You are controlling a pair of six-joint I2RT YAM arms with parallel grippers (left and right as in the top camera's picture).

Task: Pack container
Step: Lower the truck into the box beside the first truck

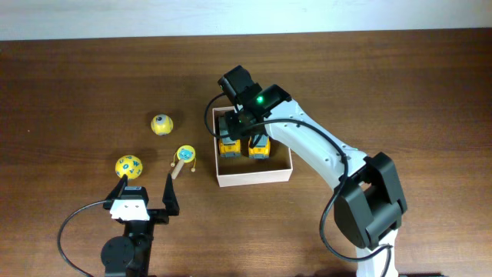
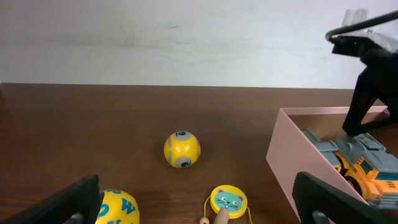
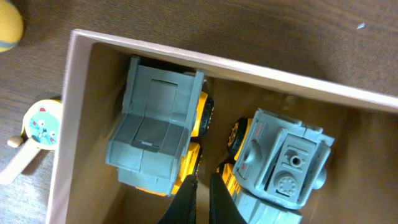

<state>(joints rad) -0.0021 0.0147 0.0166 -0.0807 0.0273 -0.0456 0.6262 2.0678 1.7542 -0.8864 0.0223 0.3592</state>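
Note:
The container (image 1: 254, 178) stands at the table's middle, with white walls and a tan inside. It holds two grey and yellow toy trucks side by side, the left truck (image 1: 229, 143) and the right truck (image 1: 260, 146). My right gripper (image 1: 240, 123) hangs over the container's far left part. In the right wrist view its fingers (image 3: 202, 200) are shut and empty, down between the left truck (image 3: 155, 140) and the right truck (image 3: 280, 165). My left gripper (image 1: 146, 189) is open and empty near the front left. The container's wall also shows in the left wrist view (image 2: 298, 168).
Left of the container lie a yellow ball with an eye (image 1: 161, 124), a yellow ball with blue letters (image 1: 128, 166) and a yellow cat-face rattle drum with a wooden handle (image 1: 184, 157). The drum (image 2: 228, 200) lies between my left fingers' line of sight.

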